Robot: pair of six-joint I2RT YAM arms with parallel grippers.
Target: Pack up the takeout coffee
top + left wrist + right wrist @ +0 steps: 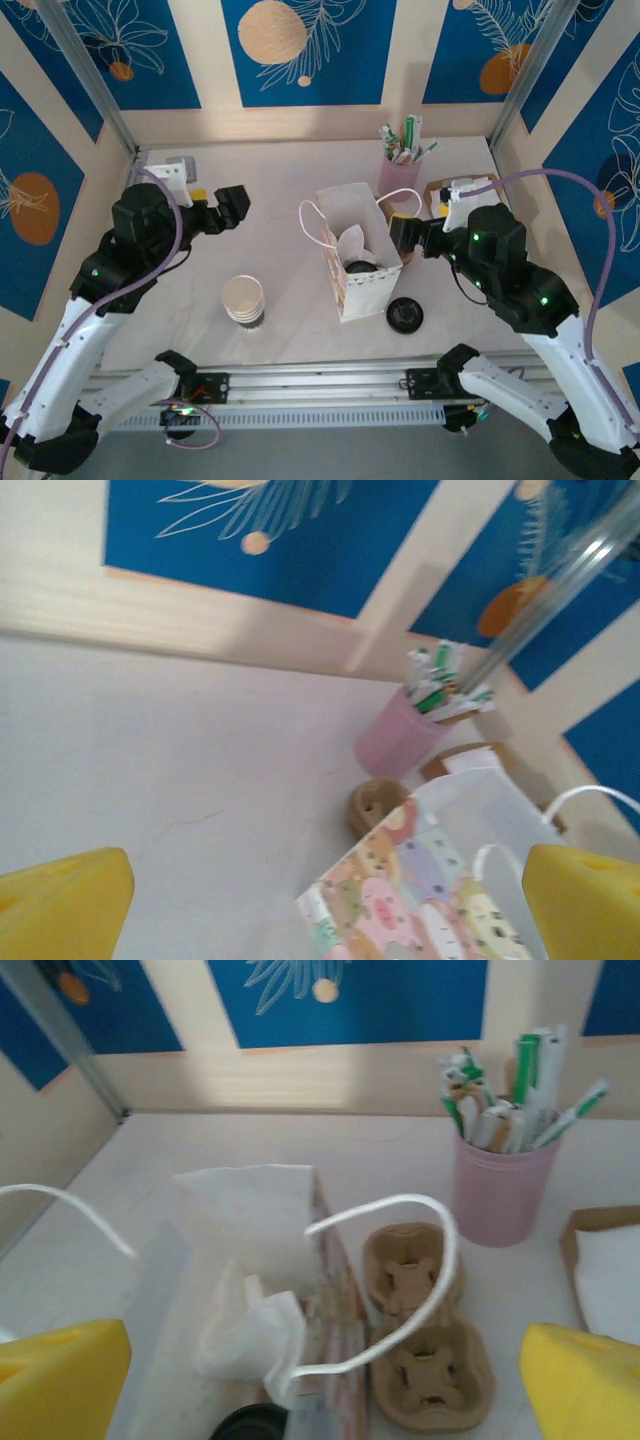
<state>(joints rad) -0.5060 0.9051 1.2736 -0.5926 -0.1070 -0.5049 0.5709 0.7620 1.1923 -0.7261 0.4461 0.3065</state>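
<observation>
Counts: one worktop (280, 180); one patterned paper bag (352, 290) standing open between the two sets of jaws, closer to the right set; one stack of lidless cups (243, 300) on the base side of the left jaws; one pink holder (398, 178) of wrapped sticks beyond the right jaws; one two-well carrier (420, 1330) ahead of them, beside the bag; one loose black lid (404, 314) on their base side. One takeout coffee (360, 266), down in the bag, low between the right jaws: round black lid showing, cup body hidden. Both sets of jaws spread wide, gripping nothing.
</observation>
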